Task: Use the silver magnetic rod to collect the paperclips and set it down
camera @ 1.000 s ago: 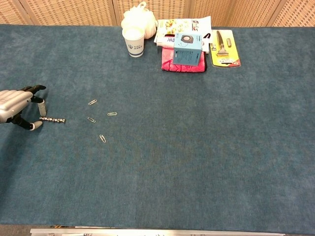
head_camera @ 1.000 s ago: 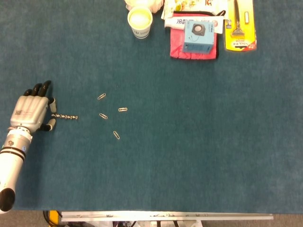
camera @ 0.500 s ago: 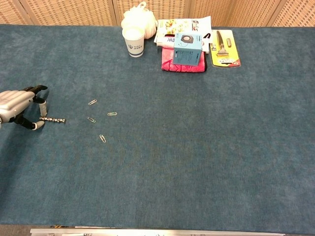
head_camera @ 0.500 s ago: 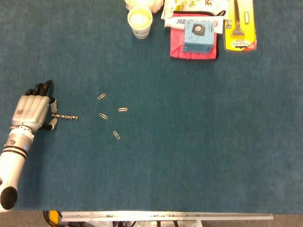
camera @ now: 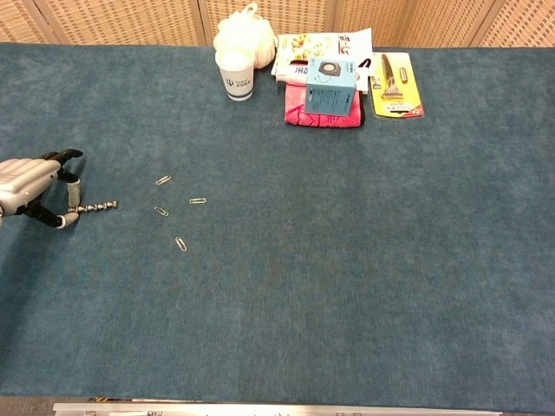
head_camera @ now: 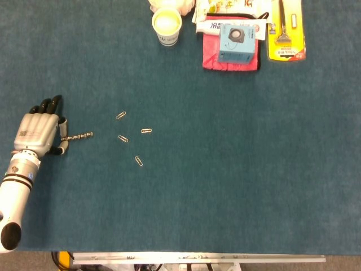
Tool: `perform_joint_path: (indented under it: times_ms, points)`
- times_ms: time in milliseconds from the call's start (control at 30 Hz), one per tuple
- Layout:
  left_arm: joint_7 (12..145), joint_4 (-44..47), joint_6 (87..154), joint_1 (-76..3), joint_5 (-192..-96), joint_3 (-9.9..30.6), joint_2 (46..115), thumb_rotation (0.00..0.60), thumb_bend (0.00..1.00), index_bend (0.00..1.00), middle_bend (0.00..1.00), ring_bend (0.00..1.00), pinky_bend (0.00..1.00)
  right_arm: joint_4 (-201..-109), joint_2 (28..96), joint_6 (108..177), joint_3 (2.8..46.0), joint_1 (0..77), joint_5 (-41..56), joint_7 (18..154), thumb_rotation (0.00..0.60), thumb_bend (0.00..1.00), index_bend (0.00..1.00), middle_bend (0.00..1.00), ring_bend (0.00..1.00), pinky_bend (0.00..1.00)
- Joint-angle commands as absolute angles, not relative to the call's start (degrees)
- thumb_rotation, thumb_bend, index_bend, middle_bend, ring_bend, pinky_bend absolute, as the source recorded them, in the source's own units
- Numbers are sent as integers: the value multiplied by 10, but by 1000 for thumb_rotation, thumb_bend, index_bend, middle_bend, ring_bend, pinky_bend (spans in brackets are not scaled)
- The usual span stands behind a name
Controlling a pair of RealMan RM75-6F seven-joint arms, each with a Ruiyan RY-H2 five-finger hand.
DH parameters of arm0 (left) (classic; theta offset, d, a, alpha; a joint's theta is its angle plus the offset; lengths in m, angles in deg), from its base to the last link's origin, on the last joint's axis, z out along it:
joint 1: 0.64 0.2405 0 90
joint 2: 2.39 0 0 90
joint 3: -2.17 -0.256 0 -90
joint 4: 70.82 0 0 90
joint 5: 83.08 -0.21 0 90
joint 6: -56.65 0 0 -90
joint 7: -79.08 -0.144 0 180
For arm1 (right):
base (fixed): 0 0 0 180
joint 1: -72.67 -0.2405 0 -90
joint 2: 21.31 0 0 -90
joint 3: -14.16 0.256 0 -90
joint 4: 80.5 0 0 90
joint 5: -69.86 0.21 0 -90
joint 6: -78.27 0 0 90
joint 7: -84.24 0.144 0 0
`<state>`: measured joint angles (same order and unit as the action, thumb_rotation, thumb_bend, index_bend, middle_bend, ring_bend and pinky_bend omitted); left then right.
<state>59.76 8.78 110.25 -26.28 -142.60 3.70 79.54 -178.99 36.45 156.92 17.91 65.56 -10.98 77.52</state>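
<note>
Left hand (head_camera: 38,134) at table's left edge, thumb and finger pinching near end of silver magnetic rod (head_camera: 79,136) (free end tilted slightly up, pointing right). Right hand unseen. Step: rod picked up, collecting not begun. Next: sweep rod right over four paperclips (head_camera: 130,137) lying loose nearby. Beyond, paper cup (head_camera: 166,25), blue box (head_camera: 236,43).

Silver rod (head_camera: 79,136) beside scattered paperclips (head_camera: 131,138)
</note>
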Motion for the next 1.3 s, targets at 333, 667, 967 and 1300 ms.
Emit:
perform_joint_path:
  times_ms: [333, 667, 967, 1300]
  points:
    - [586, 115, 1117, -262, -1434, 35, 779, 600, 323, 554, 0, 0, 138, -1791, 363, 1571, 179, 656, -111, 777, 600, 0, 325, 263, 212, 357]
    - [546, 169, 1139, -265, -1440, 30, 751, 600, 322, 560, 0, 0, 138, -1794, 361, 1576, 179, 658, -115, 779, 600, 0, 324, 263, 211, 357]
    - [503, 214, 1153, -273, -1439, 26, 734, 600, 322, 563, 0, 0, 138, -1797, 356, 1581, 180, 660, -119, 784, 600, 0, 325, 263, 212, 357]
    - [466, 247, 1164, -281, -1433, 21, 725, 600, 322, 568, 0, 0, 138, -1800, 352, 1585, 180, 662, -121, 789, 600, 0, 325, 263, 211, 357]
